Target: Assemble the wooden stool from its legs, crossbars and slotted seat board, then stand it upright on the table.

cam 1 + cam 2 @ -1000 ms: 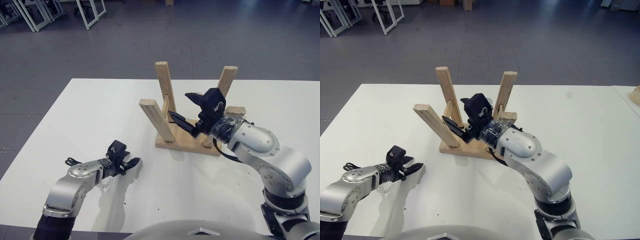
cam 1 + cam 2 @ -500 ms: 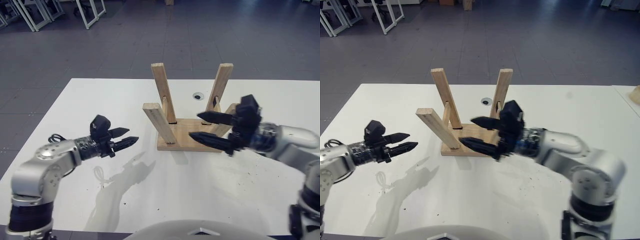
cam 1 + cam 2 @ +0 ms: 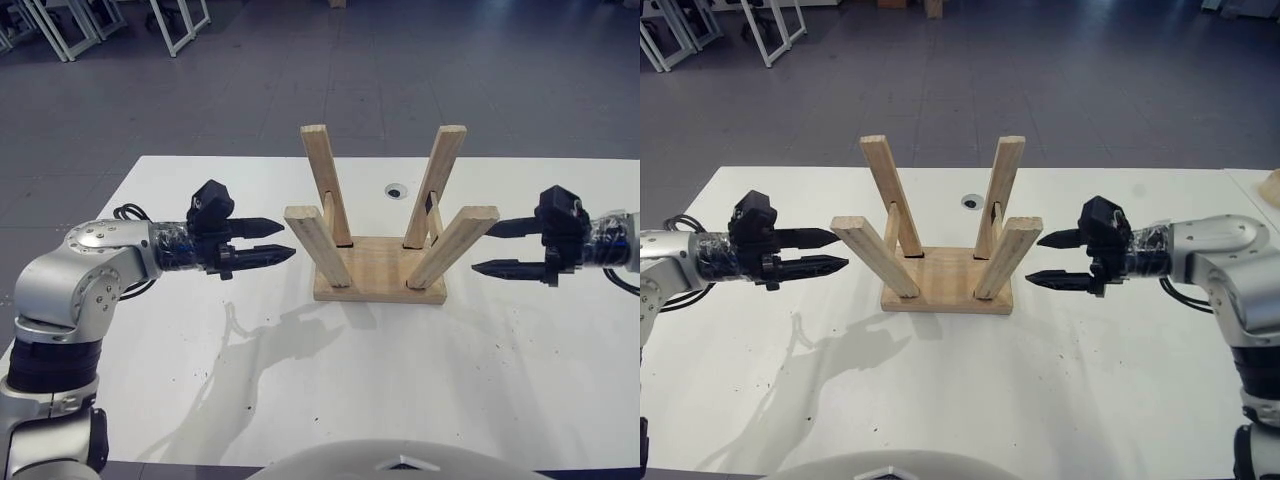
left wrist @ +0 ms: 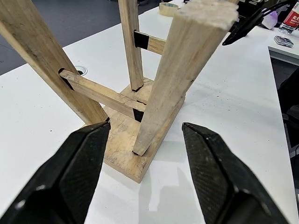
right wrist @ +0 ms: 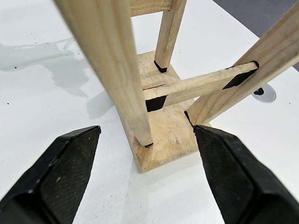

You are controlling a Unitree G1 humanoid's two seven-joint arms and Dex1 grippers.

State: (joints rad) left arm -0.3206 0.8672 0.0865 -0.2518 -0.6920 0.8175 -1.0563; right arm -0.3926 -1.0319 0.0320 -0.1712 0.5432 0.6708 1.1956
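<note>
My left fingers (image 3: 258, 223) and right fingers (image 3: 515, 227), both spread and empty, flank the stool (image 3: 380, 272) without touching it. It rests upside down mid-surface (image 3: 200, 380), seat board (image 3: 945, 285) flat, legs (image 3: 320, 247) splayed upward. I judge it light and stiff, its slotted joints liable to loosen. Best hold for flipping: opposite legs, low, near the crossbars (image 4: 100, 92).

the stool (image 3: 380, 245) sits upside down at mid-width of the tabletop (image 3: 400, 400), nearer its far edge than its near edge, with the seat board (image 3: 382, 286) flat on the surface, the four legs (image 3: 327, 195) rising from it and the crossbars (image 4: 100, 93) spanning between them. the left gripper (image 3: 289, 239) hangs to its left and the right gripper (image 3: 480, 250) to its right, each pointing inward and apart from the legs. a cable hole (image 3: 397, 190) lies behind the stool, by the far edge.
</note>
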